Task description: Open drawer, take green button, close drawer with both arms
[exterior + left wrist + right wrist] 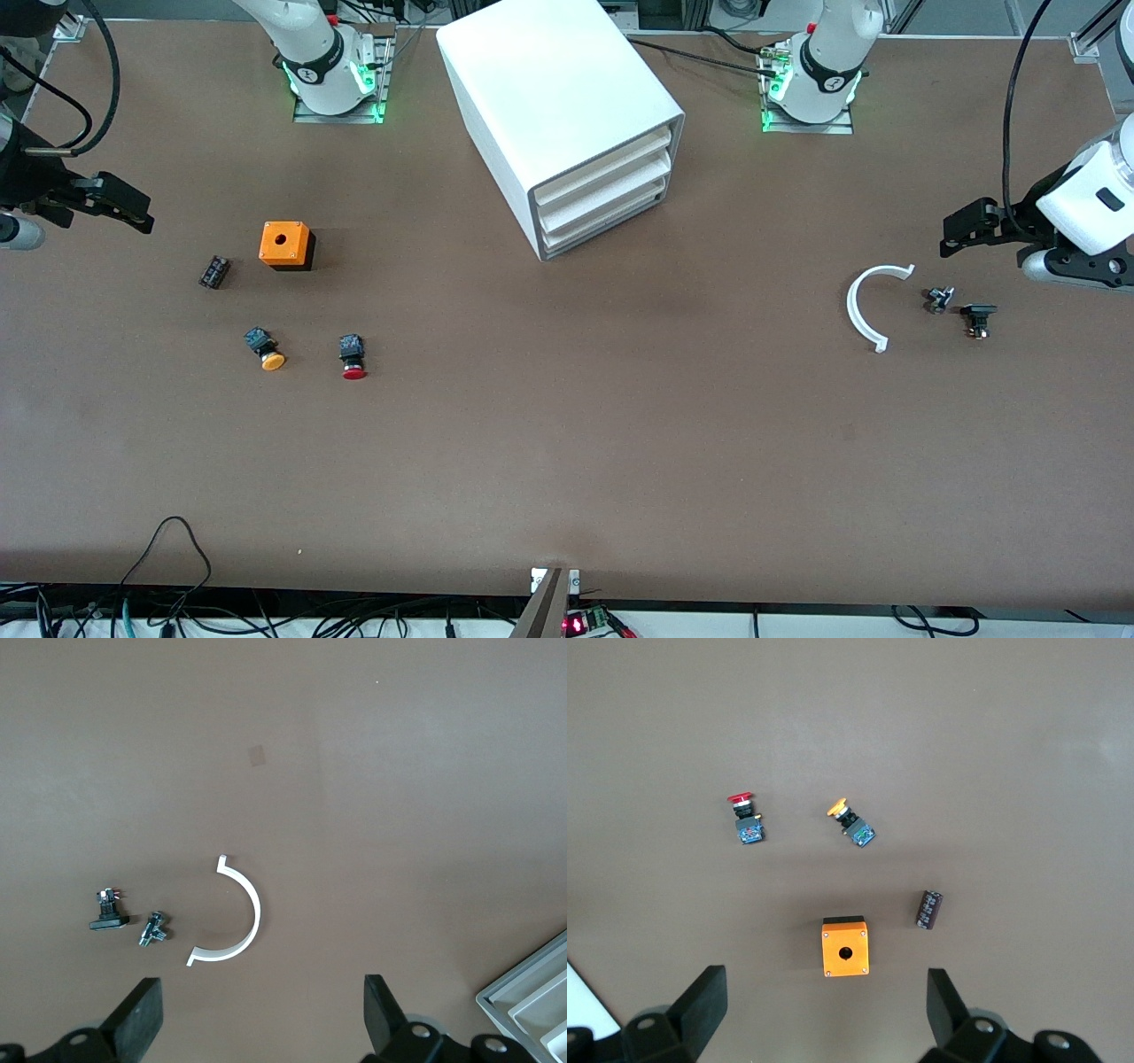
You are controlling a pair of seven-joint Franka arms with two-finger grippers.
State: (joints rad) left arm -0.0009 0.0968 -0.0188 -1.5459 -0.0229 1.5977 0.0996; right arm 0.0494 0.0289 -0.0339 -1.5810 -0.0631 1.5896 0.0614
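Note:
The white cabinet point(567, 97) stands at the robots' edge of the table, between the two bases. Its three drawers are all shut; the lowest drawer point(602, 220) sits flush. The green-capped button is hidden. My left gripper point(957, 232) is open and empty, over the table at the left arm's end, above a white curved piece; in the left wrist view the gripper point(263, 1019) shows both fingers spread wide, with a corner of the cabinet point(532, 1001) in sight. My right gripper point(128, 208) is open and empty over the right arm's end, and also shows in the right wrist view point(824, 1014).
An orange box with a hole point(285, 245), a black cylinder point(213, 271), an orange-capped button point(265, 348) and a red-capped button point(353, 356) lie toward the right arm's end. A white curved piece point(864, 306) and two small parts point(938, 299) point(978, 319) lie toward the left arm's end.

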